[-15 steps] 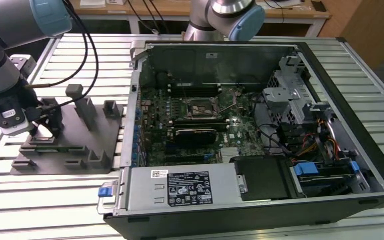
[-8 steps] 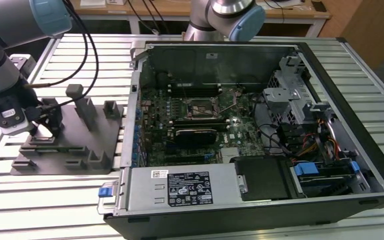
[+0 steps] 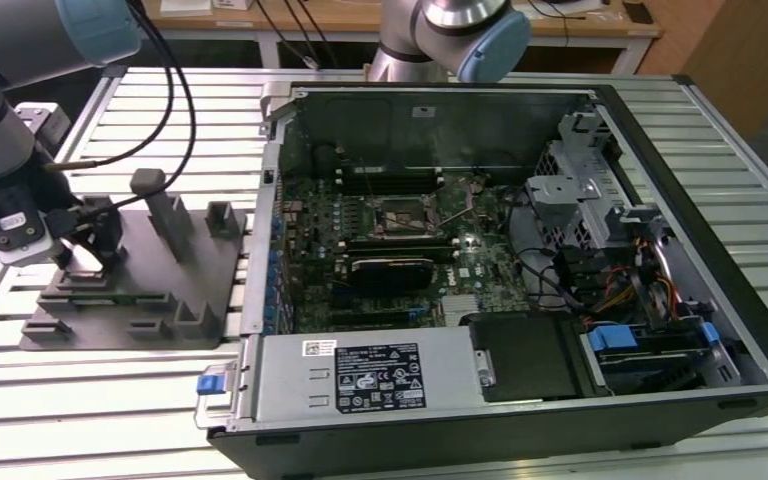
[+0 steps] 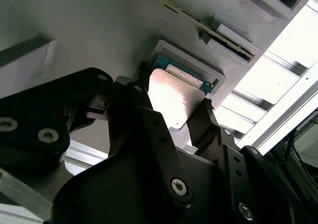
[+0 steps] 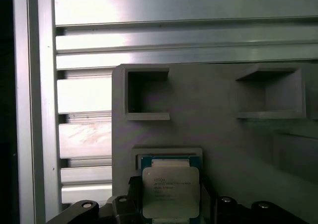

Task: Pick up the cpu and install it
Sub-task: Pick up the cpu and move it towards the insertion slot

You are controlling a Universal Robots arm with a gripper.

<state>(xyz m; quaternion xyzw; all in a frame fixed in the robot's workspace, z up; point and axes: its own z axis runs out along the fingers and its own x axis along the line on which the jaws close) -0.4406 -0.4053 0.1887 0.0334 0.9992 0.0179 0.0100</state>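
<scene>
The cpu (image 4: 174,97), a small flat square chip with a pale silvery top (image 5: 171,191), sits between my gripper's black fingers (image 4: 141,102). It is at a shallow square recess (image 5: 169,154) of the grey fixture (image 3: 157,300). My gripper (image 4: 174,112) is shut on two opposite sides of the cpu. A blue-green edge shows just behind the chip in the recess. In the exterior view my gripper (image 3: 84,262) is low over the fixture at the exterior view's left. The dark motherboard socket (image 3: 398,215) with its metal frame lies inside the open computer case (image 3: 518,400).
Upright grey posts (image 3: 164,215) and blocks of the fixture stand close around the gripper. Two open pockets (image 5: 146,92) are in the fixture beyond the recess. The slatted metal table (image 3: 91,400) runs under everything. A black block (image 3: 391,272) lies below the socket, with cables at the case's right.
</scene>
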